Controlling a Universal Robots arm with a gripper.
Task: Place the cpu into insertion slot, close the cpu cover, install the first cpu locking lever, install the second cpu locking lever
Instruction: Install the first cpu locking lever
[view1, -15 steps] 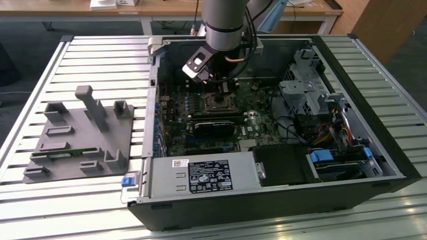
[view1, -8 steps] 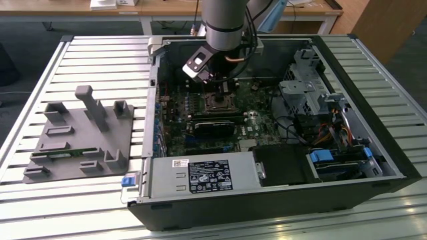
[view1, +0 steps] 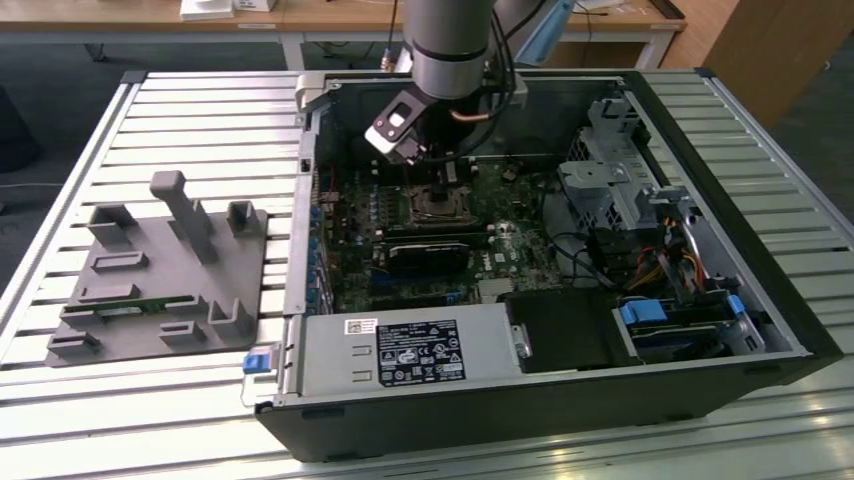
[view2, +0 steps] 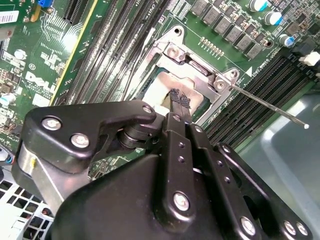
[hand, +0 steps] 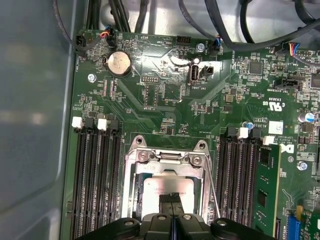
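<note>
We are holding our gripper (view2: 180, 99) low over the insertion slot (view1: 434, 203), fingers pressed together with nothing between them.
At the tips, the cpu (view2: 159, 86) is lying in the slot, the cpu cover (view2: 197, 67) framing it, a thin lever (view2: 270, 106) jutting out beyond.

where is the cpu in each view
exterior view: cpu in the middle of the motherboard, just under the tool
second wrist view: pale square at the tool's tip
first wrist view: pale square inside the frame's window
shared landmark: the cpu cover framing it
</note>
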